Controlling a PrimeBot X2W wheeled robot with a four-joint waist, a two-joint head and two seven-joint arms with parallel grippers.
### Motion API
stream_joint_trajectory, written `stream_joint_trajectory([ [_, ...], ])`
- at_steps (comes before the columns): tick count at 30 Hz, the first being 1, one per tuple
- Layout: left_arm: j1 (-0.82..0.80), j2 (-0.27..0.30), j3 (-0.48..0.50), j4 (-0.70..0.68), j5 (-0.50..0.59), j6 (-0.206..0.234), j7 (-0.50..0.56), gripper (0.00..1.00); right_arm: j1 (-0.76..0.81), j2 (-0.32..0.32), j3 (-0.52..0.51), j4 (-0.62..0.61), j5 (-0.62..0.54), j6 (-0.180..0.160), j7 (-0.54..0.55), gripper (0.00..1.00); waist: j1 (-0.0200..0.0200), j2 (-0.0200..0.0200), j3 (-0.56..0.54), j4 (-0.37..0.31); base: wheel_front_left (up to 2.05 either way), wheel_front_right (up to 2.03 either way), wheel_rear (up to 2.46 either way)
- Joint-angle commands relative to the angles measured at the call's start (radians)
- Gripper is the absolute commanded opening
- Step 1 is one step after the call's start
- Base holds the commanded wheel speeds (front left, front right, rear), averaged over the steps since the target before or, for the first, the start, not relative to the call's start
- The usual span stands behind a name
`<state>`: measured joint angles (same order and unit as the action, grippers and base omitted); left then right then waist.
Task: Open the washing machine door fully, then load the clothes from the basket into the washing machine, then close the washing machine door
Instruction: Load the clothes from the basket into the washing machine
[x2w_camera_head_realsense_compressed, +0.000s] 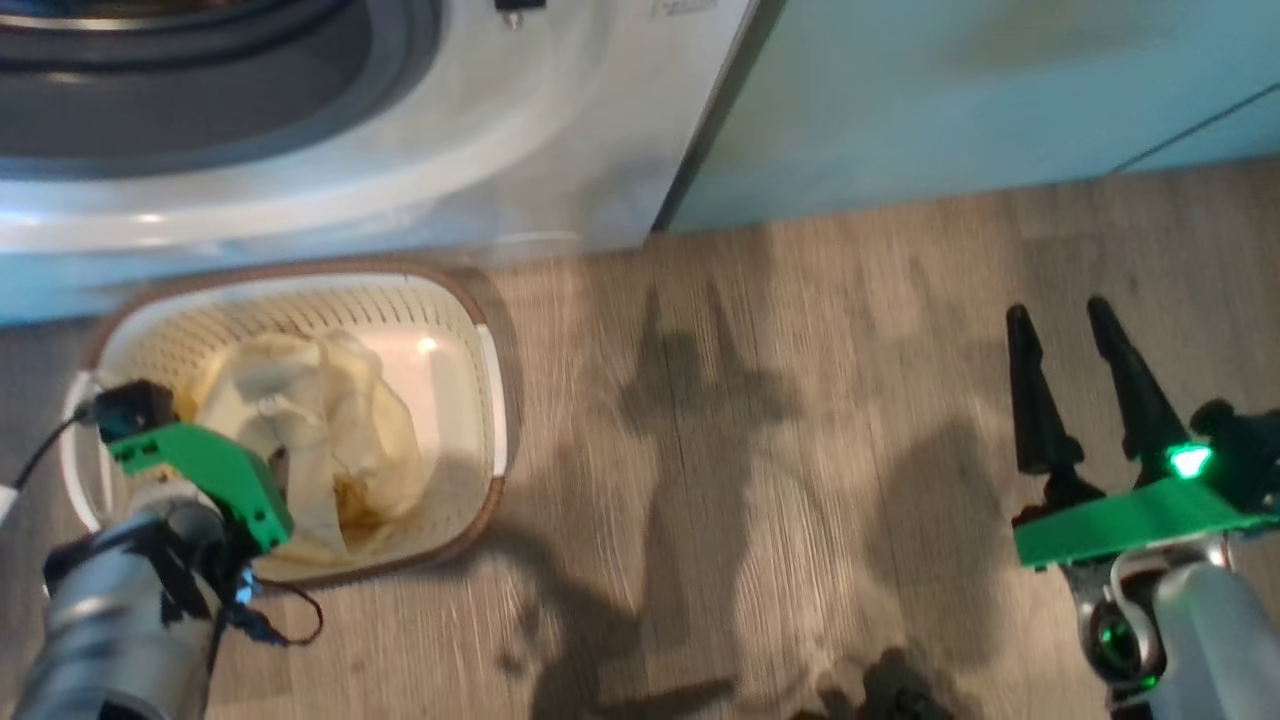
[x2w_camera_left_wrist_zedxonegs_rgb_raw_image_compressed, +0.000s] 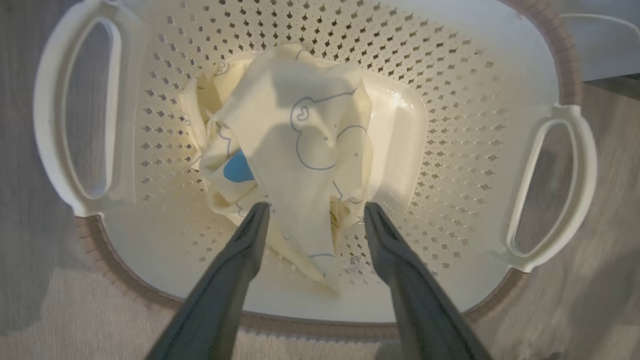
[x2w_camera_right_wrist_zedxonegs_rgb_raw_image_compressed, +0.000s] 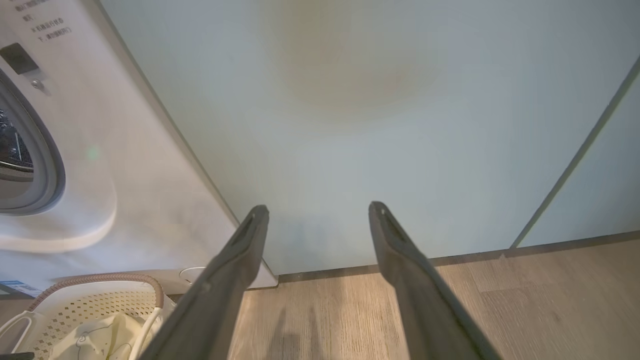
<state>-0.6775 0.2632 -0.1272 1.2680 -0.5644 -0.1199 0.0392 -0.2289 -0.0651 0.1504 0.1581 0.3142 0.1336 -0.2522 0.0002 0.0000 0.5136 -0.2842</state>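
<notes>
Down at your left, the basket (x2w_camera_head_realsense_compressed: 300, 268) stands on the floor (x2w_camera_head_realsense_compressed: 800, 400) just in front of the washing machine (x2w_camera_head_realsense_compressed: 500, 150), its far rim near the machine's base below the round opening (x2w_camera_head_realsense_compressed: 180, 100). Bare floor lies open to its right, up to the foot of the cabinet (x2w_camera_head_realsense_compressed: 950, 100). The clothes (x2w_camera_head_realsense_compressed: 320, 420) lie heaped in the basket's left half.

Your left gripper (x2w_camera_left_wrist_zedxonegs_rgb_raw_image_compressed: 316, 207) hangs over the heap, fingers (x2w_camera_left_wrist_zedxonegs_rgb_raw_image_compressed: 240, 260) spread wide either side of a cloth fold, gripping nothing. Whether the tips touch the cloth cannot be told. Your right gripper (x2w_camera_head_realsense_compressed: 1058, 306), equally wide and empty, hovers over open floor well to the right.

The left forearm (x2w_camera_head_realsense_compressed: 110, 620) rises from the lower left, wrist tipped down into the basket. The right forearm (x2w_camera_head_realsense_compressed: 1220, 640) rises from the lower right, fingers pointing toward the cabinet.
</notes>
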Motion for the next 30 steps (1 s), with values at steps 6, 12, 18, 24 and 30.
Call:
stream_joint_trajectory([
  [6, -0.058, 0.067, 0.017, 0.011, -0.002, 0.020, 0.035, 1.00, -0.059, -0.010, 0.007, -0.046, -0.016, -0.003, -0.010, 1.00, -0.0002, 0.0000, 0.135, 0.000, 0.00, 0.00, 0.00],
  [12, -0.106, 0.078, 0.008, 0.016, -0.001, 0.028, 0.044, 1.00, -0.090, -0.013, 0.005, -0.057, -0.023, -0.003, -0.010, 1.00, -0.0002, 0.0000, 0.205, 0.006, 0.00, 0.00, 0.00],
  [18, -0.146, 0.092, 0.014, 0.020, -0.012, 0.054, 0.058, 1.00, -0.108, -0.018, 0.008, -0.066, -0.032, -0.003, -0.010, 1.00, -0.0002, 0.0000, 0.259, 0.002, 0.00, 0.00, 0.00],
  [24, -0.169, 0.104, 0.023, 0.021, -0.027, 0.064, 0.062, 1.00, -0.114, -0.021, 0.003, -0.077, -0.037, -0.003, -0.010, 1.00, -0.0002, 0.0000, 0.297, -0.004, 0.00, 0.00, 0.00],
  [30, -0.187, 0.118, 0.031, 0.022, -0.041, 0.066, 0.074, 1.00, -0.126, -0.017, 0.003, -0.088, -0.038, -0.003, -0.010, 1.00, -0.0002, 0.0000, 0.330, -0.013, 0.00, 0.00, 0.00],
])
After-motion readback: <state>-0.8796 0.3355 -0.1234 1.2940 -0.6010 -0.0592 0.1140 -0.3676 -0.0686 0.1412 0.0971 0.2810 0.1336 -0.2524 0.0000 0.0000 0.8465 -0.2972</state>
